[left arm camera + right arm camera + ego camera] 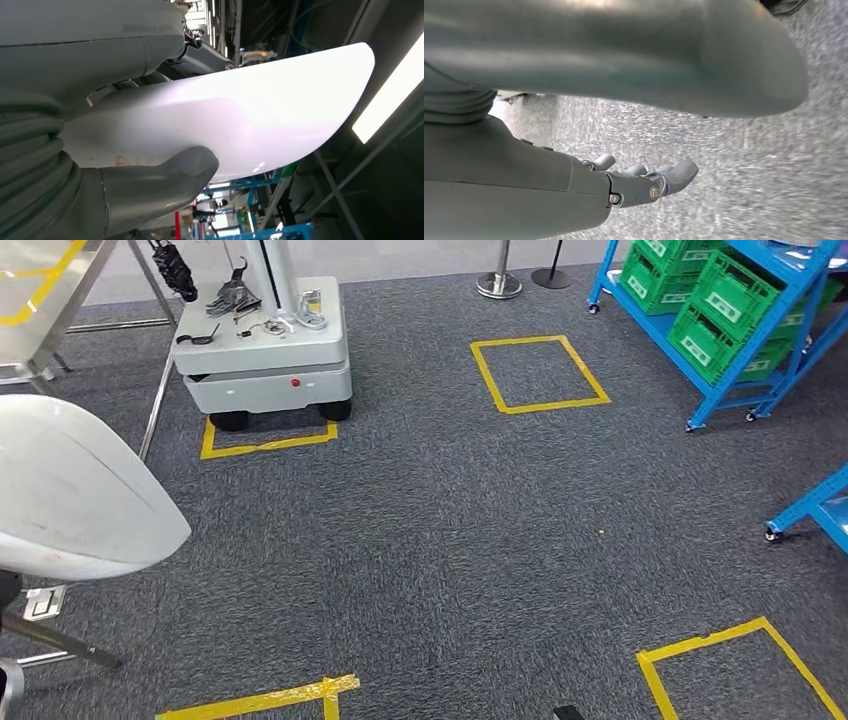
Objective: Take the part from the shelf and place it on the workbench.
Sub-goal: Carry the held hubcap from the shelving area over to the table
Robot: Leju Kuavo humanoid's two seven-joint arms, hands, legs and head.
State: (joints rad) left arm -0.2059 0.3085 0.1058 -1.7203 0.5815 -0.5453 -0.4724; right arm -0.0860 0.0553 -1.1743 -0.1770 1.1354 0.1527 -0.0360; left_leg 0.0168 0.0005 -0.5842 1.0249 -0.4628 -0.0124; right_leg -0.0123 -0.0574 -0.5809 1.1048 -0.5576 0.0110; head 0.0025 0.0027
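A large white curved part (235,115) is gripped by the left hand (125,165), the thick grey thumb (170,175) being pressed against one face and the darker fingers (200,52) lying across the opposite face. In the head view the same part (70,495) is seen at the near left, held above the grey carpet (450,540). The right hand (644,182) is held above the carpet with nothing in it, its fingers (679,172) loosely curved and apart. Yellow tape (265,700) is laid on the carpet at the near edge, and a further taped corner (730,650) is marked at the near right. Farther off, near the middle, a taped square (538,373) is outlined on the floor. To the far left a grey wheeled cart (265,355) is parked over another taped outline (265,440), and a grey glove, dark glasses and cables are spread on its top. A metal table (45,285) is seen tilted at the far left corner. At the far right a blue shelf (770,330) on castors is loaded with green crates (720,310), and a second blue frame (815,505) stands nearer on the right edge. Two post bases (500,282) stand at the far edge.
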